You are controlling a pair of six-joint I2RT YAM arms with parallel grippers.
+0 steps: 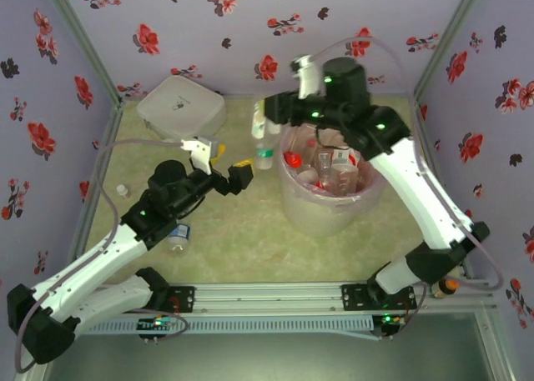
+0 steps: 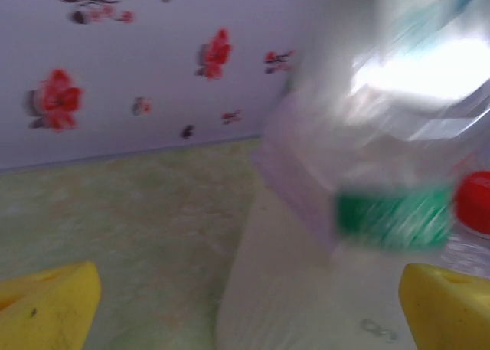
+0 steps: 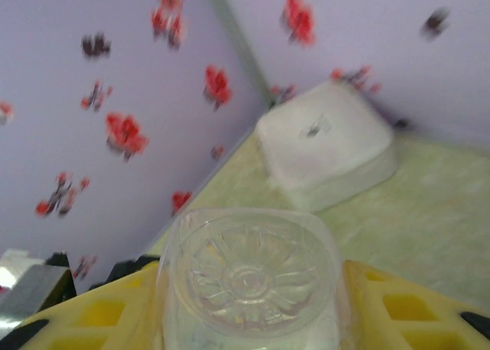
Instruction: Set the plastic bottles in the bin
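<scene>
**Right gripper**: its jaws are partly closed on a clear bottle, with a yellow finger against each side. The bottle's moulded base faces the wrist camera and its long axis runs away from the lens; the cap end is hidden. From above, this gripper holds the bottle at the far-left edge of the bin.

**Left gripper**: its jaws are spread wide with nothing between them. It stands just left of the bin.

**Green-capped bottle**: it is between the left gripper and the bin's left rim. In the left wrist view it is blurred and its axis cannot be told.

**Bin contents:** several bottles, some red-capped, lie jumbled inside.

**Table:** a blue-labelled bottle lies near left, beside the left arm. A white lidded box sits in the far-left corner.
</scene>
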